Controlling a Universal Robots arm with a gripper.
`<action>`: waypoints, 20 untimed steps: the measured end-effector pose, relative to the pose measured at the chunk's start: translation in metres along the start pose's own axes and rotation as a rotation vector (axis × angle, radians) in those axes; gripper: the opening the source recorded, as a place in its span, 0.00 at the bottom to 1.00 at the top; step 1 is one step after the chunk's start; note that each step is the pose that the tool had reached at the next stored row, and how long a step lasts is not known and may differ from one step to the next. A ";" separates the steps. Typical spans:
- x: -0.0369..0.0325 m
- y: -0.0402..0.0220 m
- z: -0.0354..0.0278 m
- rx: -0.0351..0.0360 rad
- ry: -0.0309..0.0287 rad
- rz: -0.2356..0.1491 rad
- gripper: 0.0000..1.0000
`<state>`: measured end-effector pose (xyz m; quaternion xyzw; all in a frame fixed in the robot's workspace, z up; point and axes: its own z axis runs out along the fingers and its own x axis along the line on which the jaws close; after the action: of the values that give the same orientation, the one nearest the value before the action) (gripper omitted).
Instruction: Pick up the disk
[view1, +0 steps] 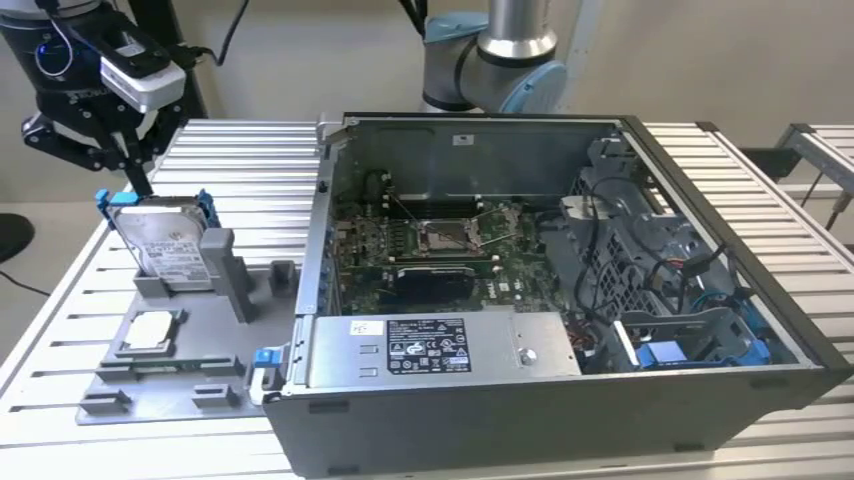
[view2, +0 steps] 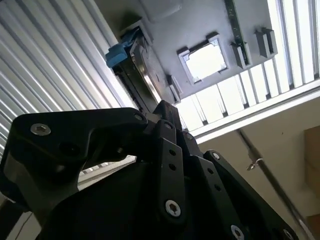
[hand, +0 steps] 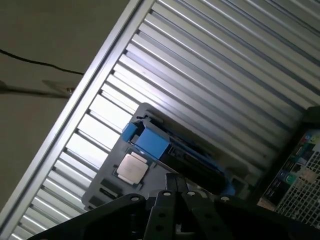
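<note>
At the exterior view's left, the black gripper (view1: 138, 186) hangs pointing down, its tip right at the top edge of the disk (view1: 171, 245). Whether it touches the disk, and whether the gripper is open or closed, I cannot tell.

The disk stands upright on its edge in a grey stand (view1: 227, 268), with its white-labelled face turned toward the exterior camera. A blue bracket (view1: 203, 206) runs round its edges and shows at both upper corners. In the second wrist view the black linkage of the gripper (view2: 164, 107) narrows toward the disk (view2: 143, 70), seen edge-on with a blue bracket end (view2: 117, 52) beside it.

The stand rises from a grey fixture plate (view1: 200, 355) that lies on a slatted metal table (view1: 254, 150). A small square silver chip (view1: 150, 330) sits in a recess of the same plate, near the disk but apart from it; the first wrist view shows the chip (hand: 132, 167) just beside the blue bracket.

Just beside the plate, toward the exterior view's right, stands an open computer case (view1: 727, 405). Inside it are a green motherboard (view1: 400, 250) and a long grey metal box (view1: 434, 345) with a black-and-white label. Behind the case rises the arm's base column (view1: 518, 40), silver with a light-blue joint.
</note>
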<state>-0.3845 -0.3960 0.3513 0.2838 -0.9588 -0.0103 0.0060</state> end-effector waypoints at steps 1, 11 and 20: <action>0.0000 0.0000 0.0000 0.0007 0.0007 -0.019 0.00; 0.0000 0.0000 0.0003 0.0053 0.0071 -0.201 0.00; -0.0002 0.0007 0.0011 0.0066 0.0103 -0.351 0.00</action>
<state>-0.3847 -0.3953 0.3502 0.4468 -0.8946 -0.0065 0.0081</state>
